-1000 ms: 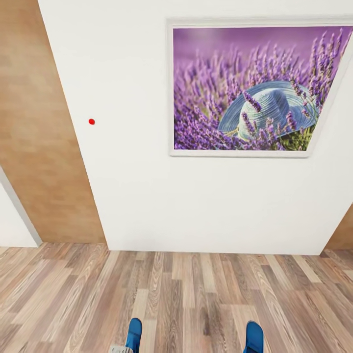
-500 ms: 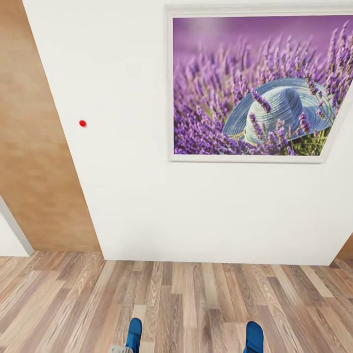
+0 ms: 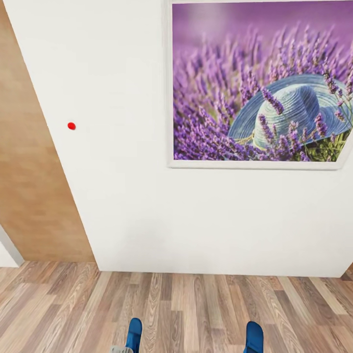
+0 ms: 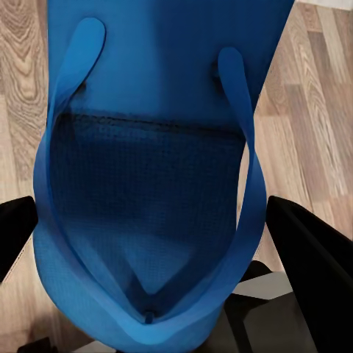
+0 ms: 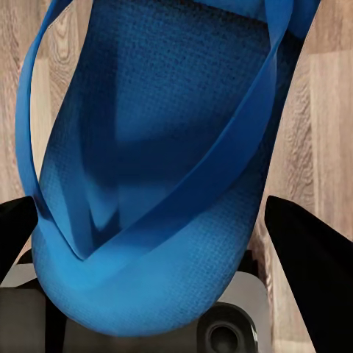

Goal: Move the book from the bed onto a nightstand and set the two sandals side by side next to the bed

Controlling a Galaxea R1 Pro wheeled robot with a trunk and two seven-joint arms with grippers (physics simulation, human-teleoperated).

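Both grippers carry a sandal each, facing a white wall.

Left gripper (image 4: pixel 158 294) has its two dark fingers (image 4: pixel 316 257) set wide on either side of a blue sandal (image 4: pixel 147 213), and the right gripper (image 5: pixel 158 294) stands the same way round the other sandal (image 5: pixel 154 184); each sole fills the gap between the fingers, so I judge both are gripped, though the actual contact is hidden. From the head camera the two sandal tips (image 3: pixel 133 333) poke up at the lower edge, well apart, above the wood floor (image 3: pixel 196 304). Ahead hangs a lavender picture (image 3: pixel 260 88) (with a straw hat in it) on the wall (image 3: pixel 122 171). Carrying one per arm likely lets both be set down together beside the bed.
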